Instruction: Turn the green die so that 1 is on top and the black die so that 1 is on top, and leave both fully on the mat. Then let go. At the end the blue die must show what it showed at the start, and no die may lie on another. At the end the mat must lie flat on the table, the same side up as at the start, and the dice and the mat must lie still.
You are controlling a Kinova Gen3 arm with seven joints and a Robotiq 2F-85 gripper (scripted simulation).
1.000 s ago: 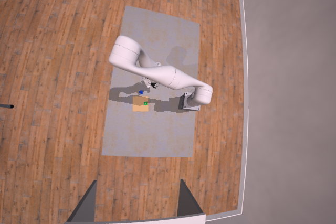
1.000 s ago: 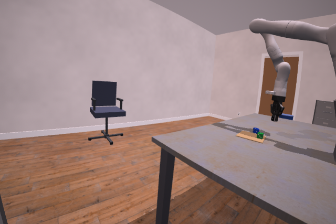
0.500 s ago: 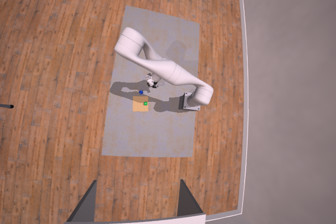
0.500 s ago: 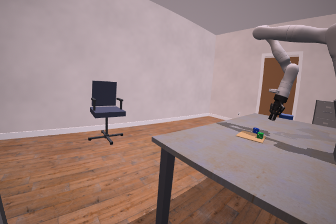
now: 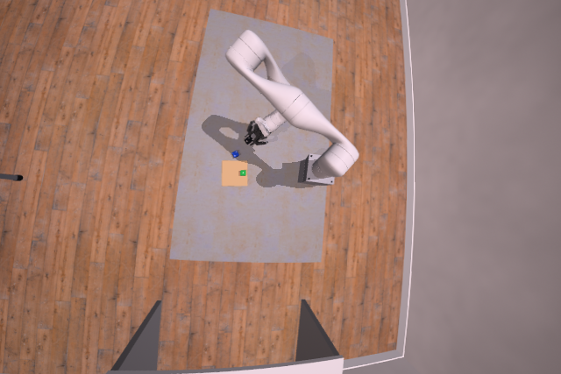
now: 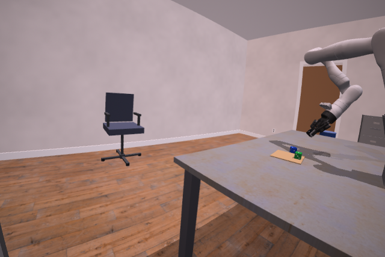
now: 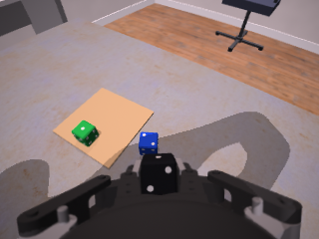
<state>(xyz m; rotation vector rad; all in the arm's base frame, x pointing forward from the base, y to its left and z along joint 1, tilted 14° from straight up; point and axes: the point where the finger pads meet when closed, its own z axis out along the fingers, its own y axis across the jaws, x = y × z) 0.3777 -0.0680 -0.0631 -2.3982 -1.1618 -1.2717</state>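
Note:
My gripper (image 5: pixel 249 138) (image 6: pixel 310 132) (image 7: pixel 159 168) is shut on the black die (image 7: pixel 159 180), held tilted above the table. In the wrist view the black die shows two pips on the side facing the camera and one pip on its narrow upper side in view. The green die (image 5: pixel 243 172) (image 6: pixel 298 155) (image 7: pixel 85 131) rests on the tan mat (image 5: pixel 230 175) (image 6: pixel 280 155) (image 7: pixel 107 110), with a single pip on top. The blue die (image 5: pixel 235 153) (image 6: pixel 293 149) (image 7: pixel 149 142) lies on the table just off the mat's edge, two pips on top. The mat lies flat.
The grey table (image 5: pixel 253 225) (image 6: pixel 248 173) (image 7: pixel 164 85) carries the arm's base (image 5: pixel 312 171) at one long side. The arm's shadow falls across the table near the blue die. A chair (image 6: pixel 121 126) stands on the floor away from the table.

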